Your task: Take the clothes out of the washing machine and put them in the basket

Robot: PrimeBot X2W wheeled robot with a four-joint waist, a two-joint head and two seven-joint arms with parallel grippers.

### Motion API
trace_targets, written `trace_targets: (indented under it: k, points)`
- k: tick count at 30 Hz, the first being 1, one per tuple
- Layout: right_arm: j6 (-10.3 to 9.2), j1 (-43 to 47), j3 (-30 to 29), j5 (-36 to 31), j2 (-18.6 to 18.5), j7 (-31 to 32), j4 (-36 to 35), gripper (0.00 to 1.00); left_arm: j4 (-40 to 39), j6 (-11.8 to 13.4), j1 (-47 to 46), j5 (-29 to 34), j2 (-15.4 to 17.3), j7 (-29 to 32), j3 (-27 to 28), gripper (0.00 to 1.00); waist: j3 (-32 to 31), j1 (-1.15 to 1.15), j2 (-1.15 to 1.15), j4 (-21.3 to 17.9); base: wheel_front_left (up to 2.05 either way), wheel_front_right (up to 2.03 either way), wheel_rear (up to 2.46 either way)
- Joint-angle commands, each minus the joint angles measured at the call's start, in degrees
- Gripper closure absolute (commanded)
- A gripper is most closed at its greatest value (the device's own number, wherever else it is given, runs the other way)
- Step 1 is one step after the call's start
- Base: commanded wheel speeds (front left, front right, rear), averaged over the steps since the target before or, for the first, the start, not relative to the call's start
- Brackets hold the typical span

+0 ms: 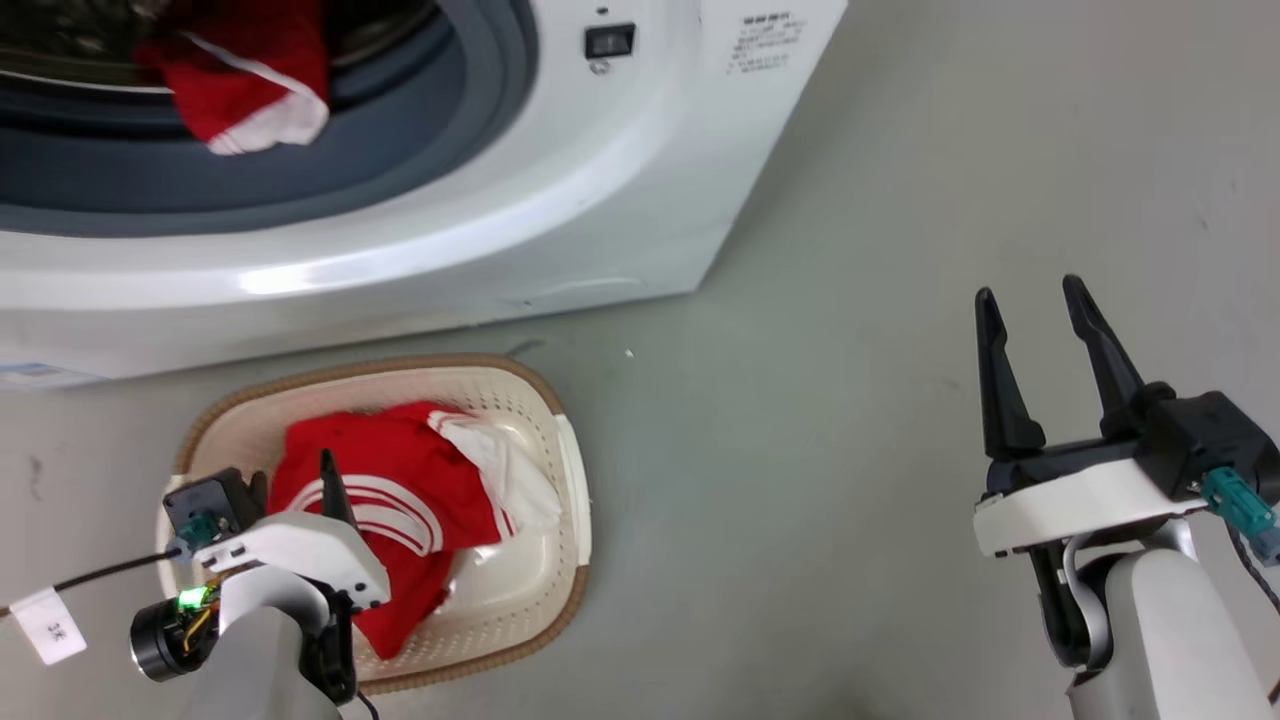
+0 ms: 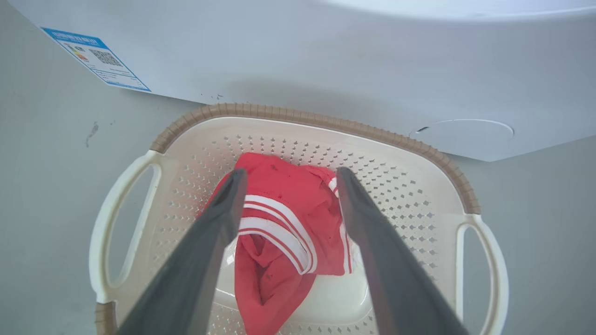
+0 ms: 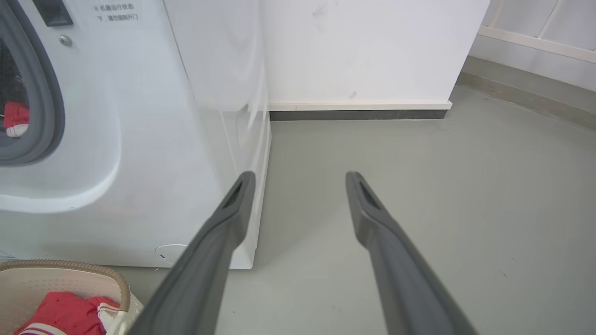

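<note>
- Left claw [image 2: 289, 171]: two long dark fingers spread apart with nothing between them, poised over the open top of the basket. In the left wrist view the fingers frame the red garment below them.
- Red garment with white stripes [image 2: 284, 200]: lies crumpled inside the basket, one end trailing toward the near wall. A white piece of cloth [image 1: 500, 470] lies against its right side in the head view.
- Cream perforated plastic basket with a brown woven-look rim [image 2: 298, 116]: stands on the grey floor [image 1: 800, 450], just in front of the washing machine's lower panel, with cut-out handles at both ends.
- Large white front-loading washing machine [image 1: 600, 200]: the porthole is open. A second red-and-white garment [image 1: 245, 80] hangs over the lip of the drum onto the grey rubber gasket [image 1: 400, 150]. A blue-edged sticker [image 2: 95, 58] sits low on the front panel.
- Right claw [image 1: 1030, 290]: fingers parted and empty, held over bare floor, well apart from the basket and off the machine's right corner.
- White wall with a dark skirting strip [image 3: 363, 46]: rises behind the machine's right side.
</note>
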Motion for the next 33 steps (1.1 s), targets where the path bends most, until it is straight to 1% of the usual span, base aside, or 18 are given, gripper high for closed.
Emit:
trace_targets:
  k: [1,4,9,13,16,19,26,27,30,33]
  points:
    - [-0.04,1.1,-0.3,-0.5,0.0,0.3,-0.1,0.0,-1.8,-0.2,1.5,1.0,-0.7,-0.1,0.5,0.0,-3.7,0.0,0.0,2.4,0.0,0.0,0.0]
    - [-0.04,2.2,-0.5,-0.9,0.0,1.0,-0.7,0.0,-6.3,-0.5,3.2,3.0,-1.7,-0.1,1.3,0.0,-5.4,0.0,0.0,3.0,0.0,0.0,0.0]
    - [-0.04,3.9,-0.5,-0.7,0.0,2.1,-1.8,0.0,-14.7,-1.1,4.5,6.4,-2.5,-0.1,2.4,0.0,-7.2,0.0,0.0,3.1,0.0,0.0,0.0]
    - [-0.04,4.8,-0.3,-0.1,0.0,2.5,-2.2,0.0,-20.3,-1.8,2.8,9.1,-1.8,-0.1,2.6,0.0,-7.7,0.0,0.0,2.5,0.0,0.0,0.0]
    - [-0.04,4.8,-0.1,0.6,0.0,2.3,-2.6,0.0,-22.2,-2.7,0.0,10.4,-0.7,-0.1,2.3,0.0,-7.4,0.0,0.0,1.6,0.0,0.0,0.0]
    - [-0.04,4.3,0.4,1.5,0.0,2.1,-2.4,0.0,-21.1,-3.5,-4.5,11.4,1.3,-0.1,1.5,0.0,-6.3,0.0,0.0,0.2,0.0,0.0,0.0]
    - [-0.04,1.9,2.0,4.4,0.0,0.9,-0.4,0.0,-16.8,-5.3,-17.7,12.9,7.1,5.9,0.1,0.0,-1.9,0.0,0.0,-5.0,0.0,0.0,0.0]
    - [-0.04,1.9,2.0,4.4,0.0,0.9,-0.4,0.0,-16.8,-5.3,-17.7,12.9,7.1,5.9,0.1,0.0,-1.9,0.0,0.0,-5.0,0.0,0.0,0.0]
    - [-0.04,0.6,2.9,6.1,0.0,0.1,1.0,0.0,-14.7,-6.0,-22.2,13.3,10.0,9.1,0.0,0.0,0.3,0.0,0.0,-7.7,0.0,0.0,0.0]
    - [-0.04,-0.4,3.7,7.8,0.0,-0.3,2.4,0.0,-12.8,-6.7,-26.5,13.9,13.2,13.8,-0.4,0.0,2.6,0.0,0.0,-10.2,0.0,0.0,0.0]
